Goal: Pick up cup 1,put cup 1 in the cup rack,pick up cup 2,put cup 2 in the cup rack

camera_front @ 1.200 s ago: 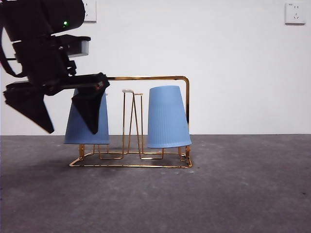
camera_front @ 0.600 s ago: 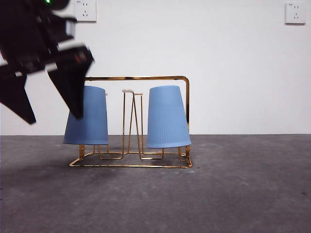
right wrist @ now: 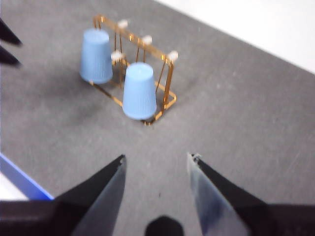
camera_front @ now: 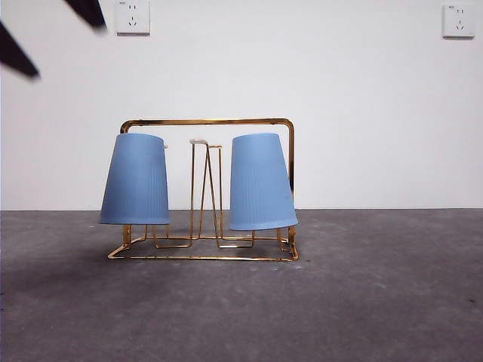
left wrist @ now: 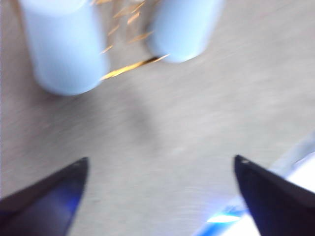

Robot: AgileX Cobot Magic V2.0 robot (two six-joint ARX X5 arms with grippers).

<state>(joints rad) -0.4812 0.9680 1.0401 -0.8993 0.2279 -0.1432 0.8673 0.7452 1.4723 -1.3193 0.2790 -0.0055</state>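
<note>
The gold wire cup rack (camera_front: 211,121) stands on the grey table with two blue cups upside down on its prongs, one at its left end (camera_front: 137,179) and one at its right end (camera_front: 261,182). My left gripper (camera_front: 53,34) is open, high at the top left corner, well clear of the left cup. Its blurred wrist view looks down on both cups (left wrist: 64,49) (left wrist: 182,27) and a streak of rack (left wrist: 128,68) between wide-apart jaws (left wrist: 160,162). My right gripper (right wrist: 156,157) is open and empty, far back from the rack (right wrist: 171,78) and cups (right wrist: 96,55) (right wrist: 139,91).
A white wall with two sockets (camera_front: 132,15) (camera_front: 458,20) stands behind the rack. A blue-and-white edge (right wrist: 19,182) (left wrist: 295,182) borders the grey table surface on the arms' side.
My left gripper, which stood around the left cup a second ago, has risen up and to the left. That cup stays on the rack. The right cup and rack have not moved.
</note>
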